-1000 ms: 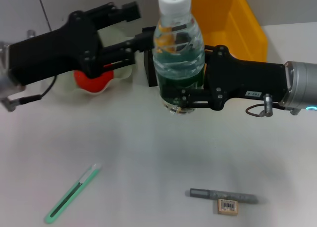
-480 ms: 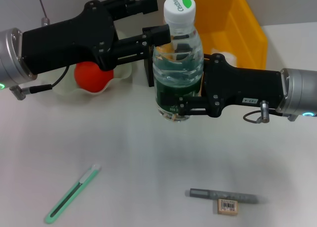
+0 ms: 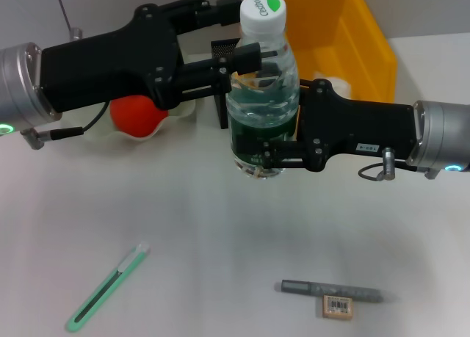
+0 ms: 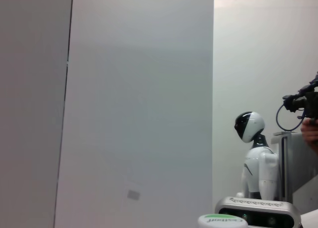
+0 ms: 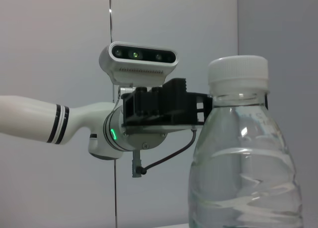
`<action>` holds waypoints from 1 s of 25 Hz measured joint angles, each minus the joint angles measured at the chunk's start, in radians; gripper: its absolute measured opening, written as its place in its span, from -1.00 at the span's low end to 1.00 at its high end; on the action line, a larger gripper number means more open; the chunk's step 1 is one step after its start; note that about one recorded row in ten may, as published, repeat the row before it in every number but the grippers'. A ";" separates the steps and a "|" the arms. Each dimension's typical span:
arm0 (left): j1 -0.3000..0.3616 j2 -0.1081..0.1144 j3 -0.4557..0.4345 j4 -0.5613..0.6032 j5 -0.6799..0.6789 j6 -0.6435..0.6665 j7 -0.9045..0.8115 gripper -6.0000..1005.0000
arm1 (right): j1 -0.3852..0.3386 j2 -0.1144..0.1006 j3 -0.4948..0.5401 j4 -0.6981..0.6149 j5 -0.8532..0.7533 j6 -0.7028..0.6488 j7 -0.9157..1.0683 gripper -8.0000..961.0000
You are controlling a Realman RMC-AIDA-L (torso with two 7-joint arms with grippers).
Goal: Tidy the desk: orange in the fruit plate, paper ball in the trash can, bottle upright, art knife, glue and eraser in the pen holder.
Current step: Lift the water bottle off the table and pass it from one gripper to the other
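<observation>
one orange point(image 3: 134, 114) lies in the fruit plate point(image 3: 99, 137); yellow bin point(image 3: 345, 40) behind.

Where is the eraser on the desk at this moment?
In the head view the eraser lies at the near edge of the desk, toward the robot's right, touching the near side of the grey glue pen.

The white desk point(image 3: 220, 227) bore a green art knife point(image 3: 106, 287) at seven o'clock. A grey glue stick point(image 3: 330, 290) and eraser point(image 3: 338, 307) lay touching at five o'clock. The fruit plate point(image 3: 103, 135) sat at ten o'clock.
</observation>
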 joint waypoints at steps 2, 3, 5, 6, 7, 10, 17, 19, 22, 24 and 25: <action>-0.002 0.000 0.002 0.000 0.000 0.000 0.000 0.38 | 0.002 0.001 -0.004 0.001 0.000 0.006 0.000 0.58; -0.012 -0.002 0.019 0.000 0.000 -0.006 0.000 0.38 | 0.004 0.002 -0.005 0.002 0.000 0.008 0.000 0.58; -0.014 -0.002 0.021 0.000 0.000 -0.008 0.000 0.38 | 0.006 0.002 -0.006 0.006 0.000 0.009 0.000 0.58; -0.017 -0.002 0.025 0.000 0.000 -0.008 0.001 0.38 | 0.009 0.003 -0.009 0.008 0.000 0.010 0.000 0.59; -0.017 -0.002 0.025 0.000 0.000 -0.008 0.001 0.38 | 0.009 0.003 -0.009 0.008 0.000 0.010 0.000 0.59; -0.032 -0.004 0.029 -0.005 0.000 -0.020 0.003 0.38 | 0.013 0.003 -0.022 0.009 0.000 0.018 0.002 0.58; -0.045 -0.005 0.042 -0.008 0.002 -0.042 0.004 0.38 | 0.019 0.003 -0.052 0.012 0.000 0.042 0.005 0.58; -0.045 -0.005 0.042 -0.008 0.002 -0.042 0.004 0.38 | 0.019 0.003 -0.055 0.013 0.000 0.042 0.005 0.58; -0.045 -0.005 0.042 -0.008 0.002 -0.046 0.004 0.38 | 0.018 0.003 -0.055 0.012 0.002 0.042 0.006 0.58; -0.044 -0.004 0.043 -0.008 0.003 -0.050 0.004 0.38 | 0.016 0.003 -0.053 0.011 0.003 0.039 0.006 0.58; -0.035 -0.002 0.037 -0.008 0.003 -0.057 0.007 0.38 | 0.014 0.003 -0.053 0.010 0.003 0.037 0.006 0.58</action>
